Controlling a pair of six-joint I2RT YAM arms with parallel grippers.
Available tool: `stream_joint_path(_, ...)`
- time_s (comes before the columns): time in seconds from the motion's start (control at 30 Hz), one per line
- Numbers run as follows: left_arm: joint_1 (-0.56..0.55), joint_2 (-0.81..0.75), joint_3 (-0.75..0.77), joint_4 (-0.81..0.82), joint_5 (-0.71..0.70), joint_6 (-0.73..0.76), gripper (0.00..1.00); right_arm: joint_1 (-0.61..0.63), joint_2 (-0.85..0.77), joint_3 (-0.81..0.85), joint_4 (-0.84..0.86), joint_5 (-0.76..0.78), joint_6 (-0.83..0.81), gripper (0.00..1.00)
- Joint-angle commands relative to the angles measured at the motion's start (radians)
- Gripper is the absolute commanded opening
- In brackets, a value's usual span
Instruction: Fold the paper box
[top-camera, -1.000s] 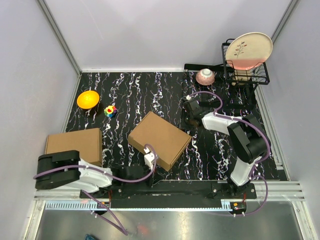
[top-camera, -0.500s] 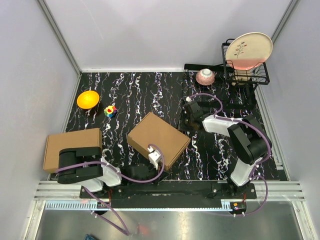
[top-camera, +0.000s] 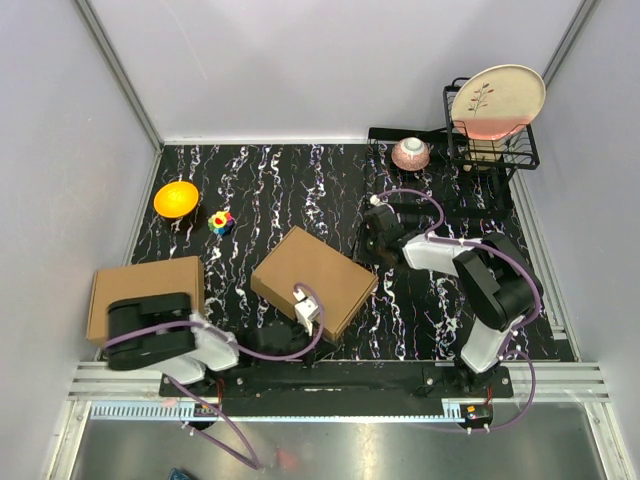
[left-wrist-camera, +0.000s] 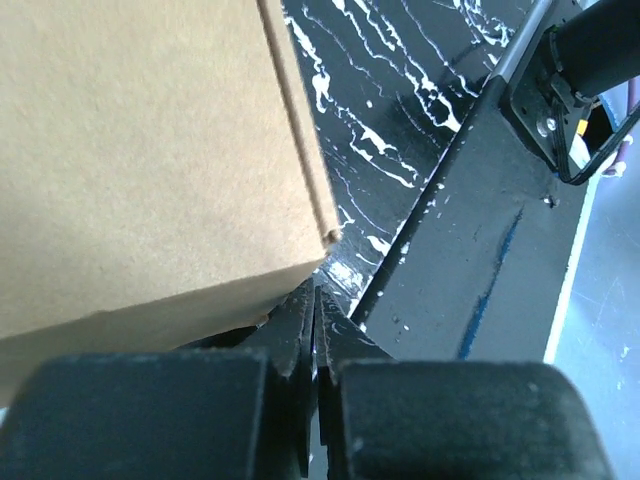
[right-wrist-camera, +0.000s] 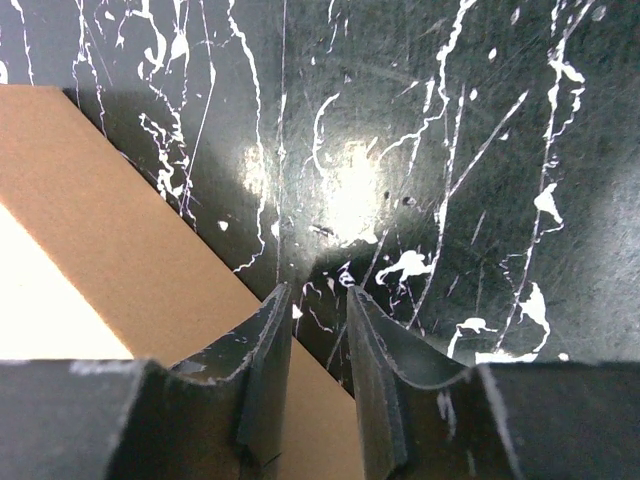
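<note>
Table: one black table top (top-camera: 270, 190) with white marble veins, and everything sits on it.
Cardboard: we count two. The task's plain brown corrugated paper box (top-camera: 315, 275) and a second plain brown cardboard carton (top-camera: 150, 285).
Where the box is: mid-table and turned diagonally, lying between the two arms. The carton sits well apart at the left edge.
How it'll handle: we reckon it's light and fairly stiff. It should bend cleanly only along its creases, and its smooth faces will likely skate on that glossy top if pushed. Pinching hard on a panel could dent it.
Where to grab: we'd go for a free edge or flap lip, not a flat face. One arm should pin the box so it doesn't slide.
Left gripper (left-wrist-camera: 314, 300): fingers pressed together with nothing between them. It's low at the box's near corner, tucked under the overhang.
Right gripper (right-wrist-camera: 318, 295): only a narrow gap, with bare table showing through, so it's holding nothing. It's right at the box's far-right edge, and its left finger overlaps the cardboard in the wrist view. We can't tell if it touches.
Rack: one black wire dish rack (top-camera: 520, 150), far right corner.
Plate: one cream round plate (top-camera: 497, 100) with a twig drawing, standing upright in the rack.
Bowls: two. A small pink ceramic bowl (top-camera: 411, 153) is near the rack and an orange plastic bowl (top-camera: 175, 198) is far left.
Toy: one small multicoloured toy (top-camera: 221, 222), just beside the orange bowl.
</note>
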Motion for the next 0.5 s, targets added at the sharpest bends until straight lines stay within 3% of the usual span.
stream_joint_path(0.0, -0.007, -0.277, 0.016, -0.317, -0.031, 0.054, 0.0, 0.052, 0.041, -0.061, -0.218, -0.015, -0.03, 0.36)
stream_joint_path(0.13, -0.035, -0.547, 0.094, -0.672, -0.052, 0.118, 0.0, 0.043, 0.05, -0.034, -0.225, -0.009, -0.037, 0.37)
stream_joint_path(0.23, -0.034, -0.621, 0.128, -0.868, -0.047, 0.149, 0.0, 0.037, 0.059, -0.008, -0.234, -0.005, -0.045, 0.37)
stream_joint_path(0.33, -0.034, -0.617, 0.152, -0.923, -0.028, 0.123, 0.0, 0.032, 0.069, 0.011, -0.24, 0.0, -0.05, 0.37)
stream_joint_path(0.47, -0.035, -0.495, 0.217, -1.012, 0.023, 0.088, 0.0, 0.029, 0.088, 0.026, -0.24, -0.006, -0.051, 0.36)
